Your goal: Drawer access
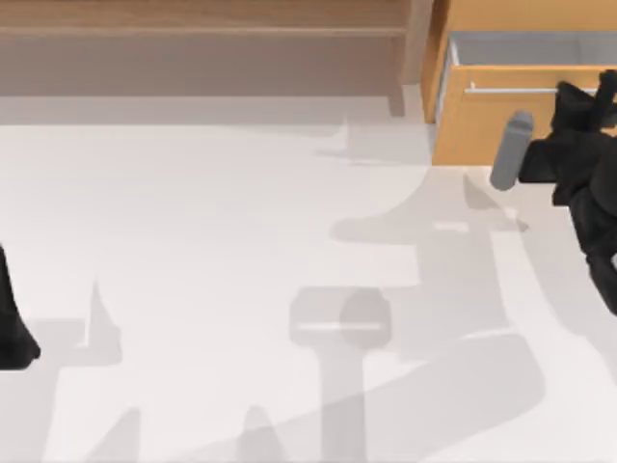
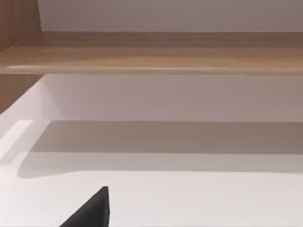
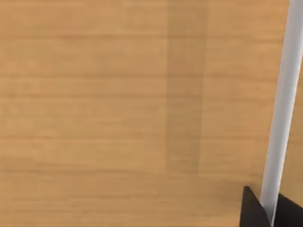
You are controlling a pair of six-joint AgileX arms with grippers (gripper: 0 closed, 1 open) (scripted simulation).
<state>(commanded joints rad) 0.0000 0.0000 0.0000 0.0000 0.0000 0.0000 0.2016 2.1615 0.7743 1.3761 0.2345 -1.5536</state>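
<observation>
Top-right corner of the table: the drawer (image 1: 501, 125) stands partly pulled out, its pale inner walls exposed behind the tan front. Our right gripper (image 1: 583, 95) sits partway along the silver handle (image 1: 521, 91) — in the right wrist view the bar (image 3: 281, 118) passes between two dark fingertips (image 3: 251, 210), closed narrowly around it, a hold suited to pulling the front straight outward. Our left gripper (image 1: 14, 328) rests parked at the table's left edge, facing the brown shelf unit (image 2: 151, 54); whether its fingers are open we cannot tell.
</observation>
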